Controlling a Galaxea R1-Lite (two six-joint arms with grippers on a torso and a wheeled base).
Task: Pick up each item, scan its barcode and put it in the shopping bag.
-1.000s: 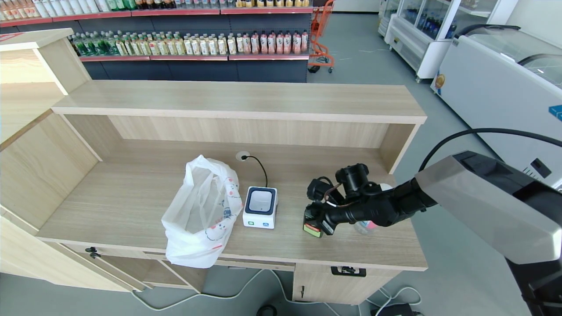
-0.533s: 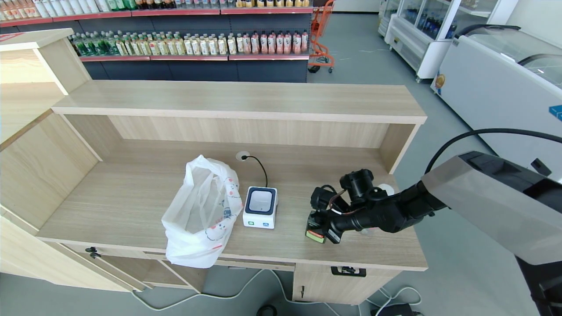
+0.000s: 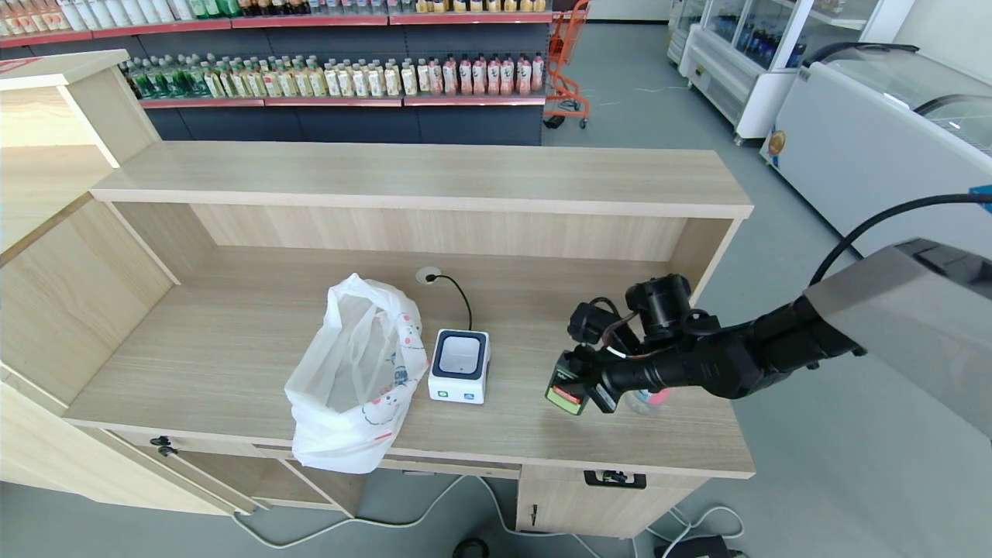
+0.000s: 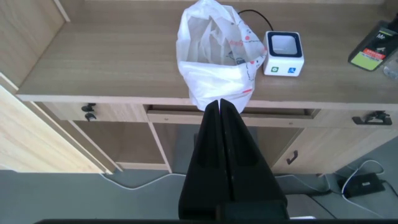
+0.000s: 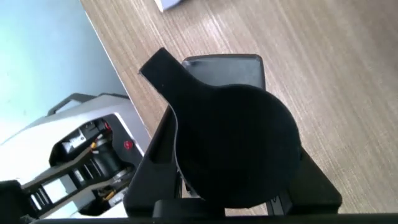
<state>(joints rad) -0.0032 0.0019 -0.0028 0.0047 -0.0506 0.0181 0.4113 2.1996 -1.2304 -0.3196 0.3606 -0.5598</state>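
Observation:
My right gripper (image 3: 575, 381) is shut on a small dark box (image 3: 565, 393) with a green and red label, held just above the wooden counter (image 3: 232, 349) to the right of the scanner. From the left wrist view the box (image 4: 372, 52) shows at the counter's far side. In the right wrist view the dark box (image 5: 231, 146) hides the fingers. The white shopping bag (image 3: 356, 380) stands open left of the white scanner (image 3: 459, 364). My left gripper (image 4: 220, 104) is shut and holds nothing, in front of and above the counter edge.
A clear bottle with a pink label (image 3: 648, 401) lies on the counter behind my right arm, mostly hidden. The scanner's black cable (image 3: 459, 293) runs to a hole at the back. A raised shelf (image 3: 418, 174) walls the counter's rear and sides.
My right arm, with the box in its gripper, dipped and then rose, ending a little farther right of the scanner. The bag and scanner have not moved.

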